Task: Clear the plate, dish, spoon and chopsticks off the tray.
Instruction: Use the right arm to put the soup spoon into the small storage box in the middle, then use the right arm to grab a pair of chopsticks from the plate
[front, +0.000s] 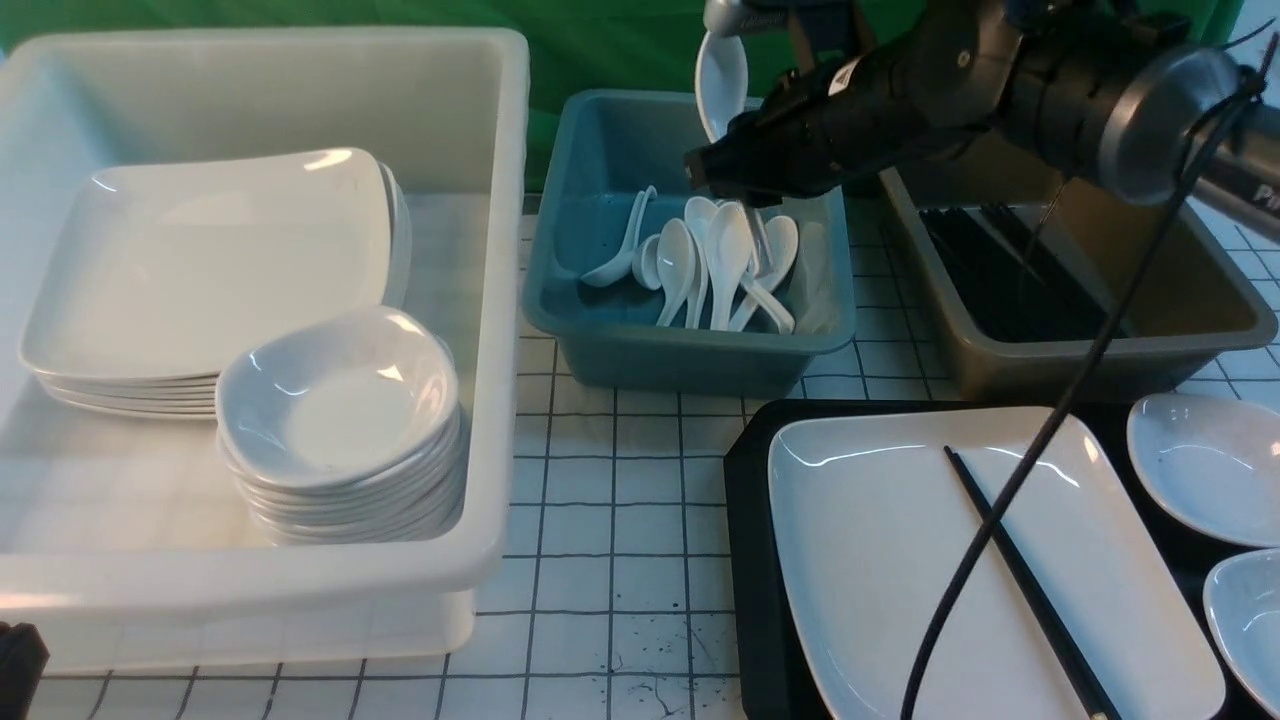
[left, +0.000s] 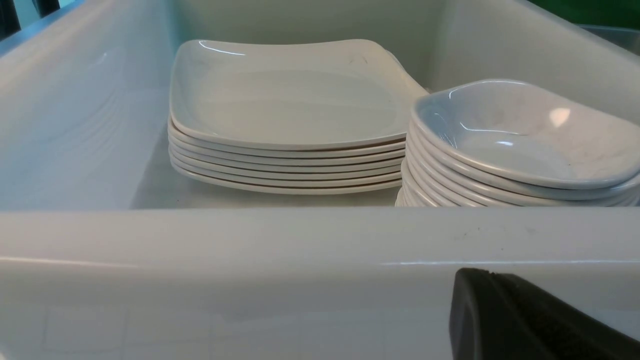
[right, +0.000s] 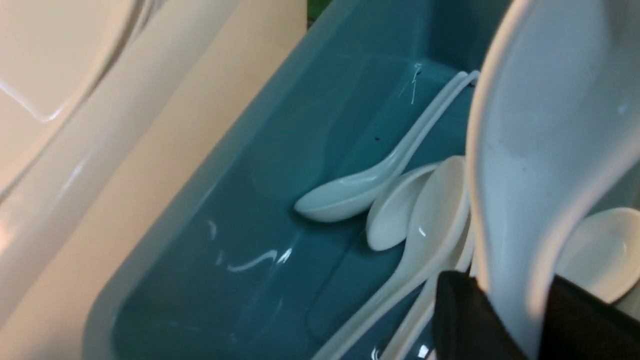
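Observation:
My right gripper (front: 722, 152) hangs over the teal tub (front: 600, 330), shut on the handle of a white spoon (front: 720, 82) whose bowl points up. In the right wrist view the spoon (right: 550, 125) stands between the two black fingers of the right gripper (right: 515, 300). The black tray (front: 748, 520) at the front right carries the large white plate (front: 880, 540), with the black chopsticks (front: 1020, 570) lying across it. Two small dishes (front: 1200, 465) (front: 1250, 620) sit at its right side. My left gripper (left: 475, 300) is shut and empty, low against the white tub's front wall (left: 250, 280).
The white tub (front: 500, 300) on the left holds a stack of plates (front: 200, 270) and a stack of small dishes (front: 335, 400). Several spoons (front: 700, 270) lie in the teal tub. A brown tub (front: 1100, 360) holds black chopsticks. My arm's cable (front: 1000, 520) hangs over the plate.

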